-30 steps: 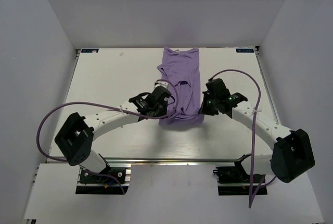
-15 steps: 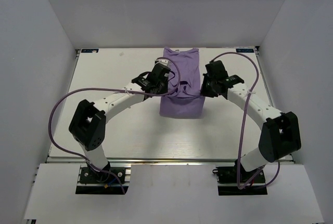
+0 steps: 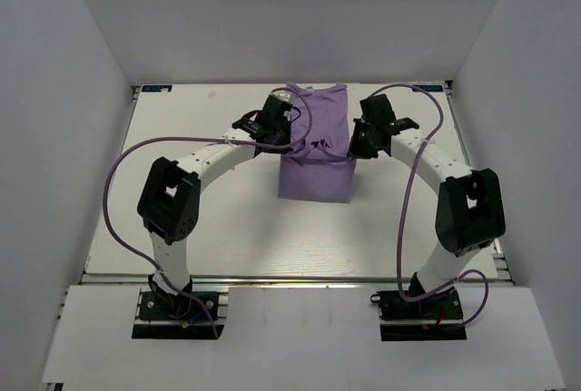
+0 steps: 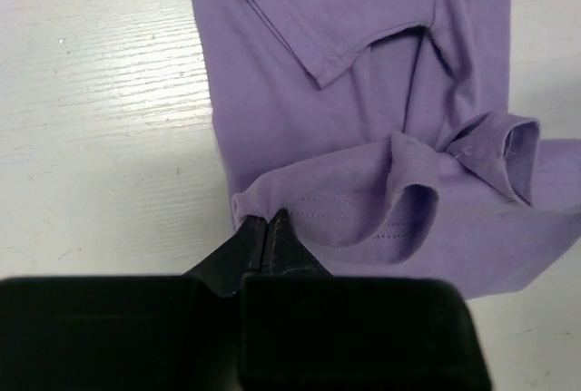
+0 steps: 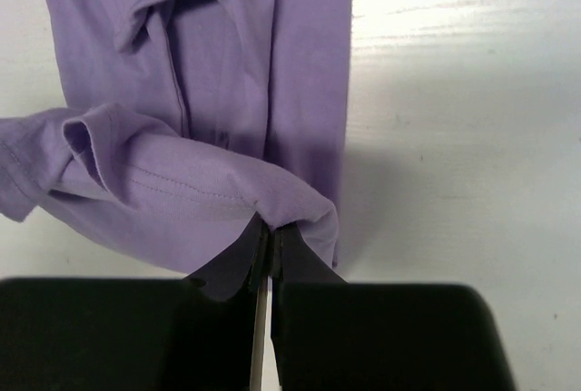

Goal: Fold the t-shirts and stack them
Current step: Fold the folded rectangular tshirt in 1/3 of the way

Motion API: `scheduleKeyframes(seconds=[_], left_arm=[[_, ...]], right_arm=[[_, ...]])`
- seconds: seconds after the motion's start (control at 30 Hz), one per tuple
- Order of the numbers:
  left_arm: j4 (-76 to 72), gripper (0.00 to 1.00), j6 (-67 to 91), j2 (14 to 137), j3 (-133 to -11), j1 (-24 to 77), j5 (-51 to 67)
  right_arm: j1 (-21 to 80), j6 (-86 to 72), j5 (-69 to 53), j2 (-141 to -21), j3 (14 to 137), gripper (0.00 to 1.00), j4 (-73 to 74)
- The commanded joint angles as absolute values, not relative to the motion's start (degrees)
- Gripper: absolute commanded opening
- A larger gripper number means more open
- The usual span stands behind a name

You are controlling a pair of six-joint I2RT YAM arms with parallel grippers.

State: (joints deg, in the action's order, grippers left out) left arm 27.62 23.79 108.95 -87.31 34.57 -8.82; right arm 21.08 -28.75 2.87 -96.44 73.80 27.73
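Each arm is built from white tubular links joined by black joint housings. The left arm (image 3: 207, 155) and right arm (image 3: 434, 160) share the same finish. One large black housing (image 3: 168, 205) sits midway along each arm. The wrist sections at the upper centre of the top view are also black. A thin purple cable (image 3: 106, 200) runs outside each arm in a wide loop down to a black base plate (image 3: 177, 305) at the bottom of the frame. In the wrist views, the left fingers (image 4: 234, 250) and right fingers (image 5: 227, 268) are matte black wedges tapering to narrow tips. A broad black body spans the lower edge below them.
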Motion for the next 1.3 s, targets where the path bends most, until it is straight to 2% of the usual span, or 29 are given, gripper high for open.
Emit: scheduleKeyframes(seconds=[0.0, 0.17, 0.2, 0.23, 0.27, 0.3, 0.33, 0.4, 0.43, 0.63, 0.7, 0.73, 0.83, 0.9, 0.93, 1.07, 1.27], left_arm=[[27.4, 0.03, 22.9, 109.1, -89.5, 32.8, -8.1], [25.6, 0.08, 22.9, 112.1, -90.5, 31.1, -5.6], [25.1, 0.1, 22.9, 113.0, -91.1, 31.1, -4.0], [24.4, 0.18, 21.9, 114.1, -91.8, 30.4, -3.4], [24.3, 0.2, 21.9, 114.7, -93.4, 30.4, -3.4], [24.3, 0.22, 21.3, 115.3, -94.1, 30.4, -2.6], [24.3, 0.33, 21.3, 116.4, -94.8, 29.9, -2.6], [24.3, 0.35, 20.7, 117.7, -97.3, 29.4, -1.9], [24.3, 0.41, 20.7, 118.5, -98.3, 28.8, -1.8], [26.9, 0.73, 20.7, 125.9, -109.3, 25.8, -0.3], [29.8, 0.88, 20.7, 127.3, -113.6, 24.9, 0.6], [30.6, 0.99, 20.7, 127.4, -114.3, 24.1, 0.6], [27.9, 0.99, 20.7, 122.5, -107.8, 23.5, 1.4], [22.4, 0.99, 20.2, 114.6, -97.2, 23.5, 2.5], [20.2, 0.99, 20.2, 111.7, -89.4, 23.5, 3.2], [12.0, 0.99, 20.2, 98.6, -71.9, 24.7, 8.7], [6.1, 0.99, 20.2, 93.1, -61.9, 25.3, 17.0]], right_arm=[[20.2, -27.1, 0.6, -99.4, 78.0, 0.0, 24.3], [18.9, -27.4, -4.3, -105.3, 80.9, 0.0, 24.3], [18.4, -29.0, -4.4, -105.6, 81.2, 0.0, 24.0], [18.4, -29.5, -4.4, -105.8, 81.3, 0.0, 22.9], [18.2, -30.1, -4.7, -106.2, 81.1, 0.01, 22.2], [17.8, -31.2, -5.3, -106.2, 80.9, 0.08, 18.8], [17.7, -32.0, -6.1, -106.3, 80.7, 0.23, 17.9], [17.3, -33.4, -7.6, -107.1, 81.1, 0.39, 16.0], [16.8, -34.0, -9.3, -107.7, 82.0, 0.44, 14.1], [13.8, -38.6, -16.3, -114.0, 88.0, 0.53, 9.0], [13.1, -38.8, -20.8, -115.1, 91.8, 0.6, 9.0], [13.2, -37.5, -22.7, -115.4, 92.4, 0.62, 8.8], [13.8, -30.5, -23.4, -113.0, 91.6, 0.75, 11.7], [14.6, -25.6, -23.5, -111.3, 87.0, 0.9, 12.8], [14.9, -24.5, -23.5, -107.5, 85.4, 0.9, 13.0], [17.0, -19.0, -21.5, -101.1, 74.4, 0.9, 12.7], [19.9, -18.5, -24.2, -101.6, 69.5, 0.9, 8.9]])
